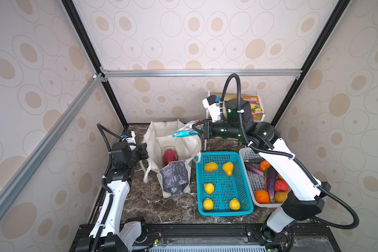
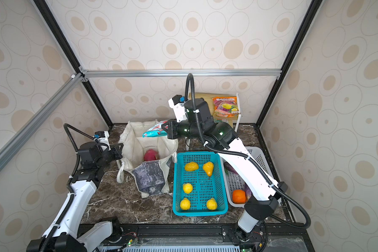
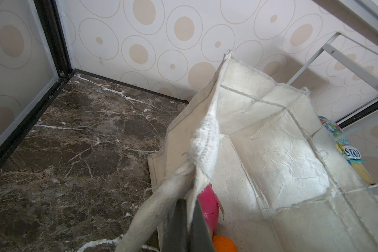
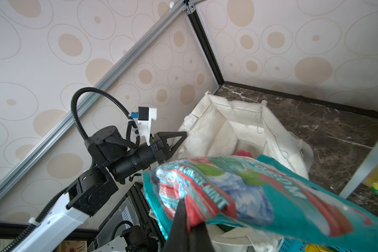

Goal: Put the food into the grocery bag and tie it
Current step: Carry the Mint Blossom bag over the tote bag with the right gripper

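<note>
Packing step: a teal packet [image 1: 183, 131] is gripped by the right gripper [image 1: 197, 129] above the far rim of the grocery bag [image 1: 159, 134], whose left rim is pinched by the closed left gripper [image 1: 145, 151], a dragon fruit [image 1: 170, 157] lying inside; release over the opening is judged due next.

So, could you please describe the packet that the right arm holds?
Find the off-white grocery bag at the back of the table. Over its far-right rim, the right end effector grips a glossy teal packet, unlike the orange packet farther back.
</note>
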Tool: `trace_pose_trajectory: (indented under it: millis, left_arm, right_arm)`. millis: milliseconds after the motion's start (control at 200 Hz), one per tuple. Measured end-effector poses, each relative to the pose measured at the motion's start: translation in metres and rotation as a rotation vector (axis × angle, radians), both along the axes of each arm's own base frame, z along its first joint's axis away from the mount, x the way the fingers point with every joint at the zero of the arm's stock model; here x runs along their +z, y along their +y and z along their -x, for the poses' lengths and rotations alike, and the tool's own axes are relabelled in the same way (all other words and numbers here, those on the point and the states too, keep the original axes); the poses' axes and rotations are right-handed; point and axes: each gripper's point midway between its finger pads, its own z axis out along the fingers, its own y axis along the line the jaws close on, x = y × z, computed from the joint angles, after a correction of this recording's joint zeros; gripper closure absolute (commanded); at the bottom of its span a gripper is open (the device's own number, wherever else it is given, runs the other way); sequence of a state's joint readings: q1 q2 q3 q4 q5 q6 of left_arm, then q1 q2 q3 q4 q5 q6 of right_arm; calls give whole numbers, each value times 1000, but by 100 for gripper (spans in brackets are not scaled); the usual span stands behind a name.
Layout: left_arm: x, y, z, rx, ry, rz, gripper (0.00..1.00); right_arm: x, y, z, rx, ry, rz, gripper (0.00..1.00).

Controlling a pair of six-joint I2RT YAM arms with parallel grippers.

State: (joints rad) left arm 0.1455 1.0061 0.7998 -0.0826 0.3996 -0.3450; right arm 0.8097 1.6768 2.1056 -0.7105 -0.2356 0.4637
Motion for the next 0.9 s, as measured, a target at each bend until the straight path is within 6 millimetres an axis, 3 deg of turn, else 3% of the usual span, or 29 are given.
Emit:
trace_pose_trajectory:
  millis: [220, 315, 445, 695, 900]
  left_arm:
    - [0, -3, 1, -13, 0, 12, 100]
    - [1, -3, 1, -15, -4, 12, 100]
    - [0, -3, 1, -17, -4, 13, 100]
    - [1, -4, 1, -18, -6, 13, 100]
    - [1, -4, 0, -22, -10, 14, 100]
  right_arm:
    - [-85, 62, -29, 51, 140, 107, 100]
    - [-112, 83, -41, 60, 177, 147, 100]
    - [-132, 98, -48, 74, 198, 175, 100]
    - [-146, 112, -59, 80, 188, 179, 100]
    - [-186, 122, -71, 72, 216, 233, 100]
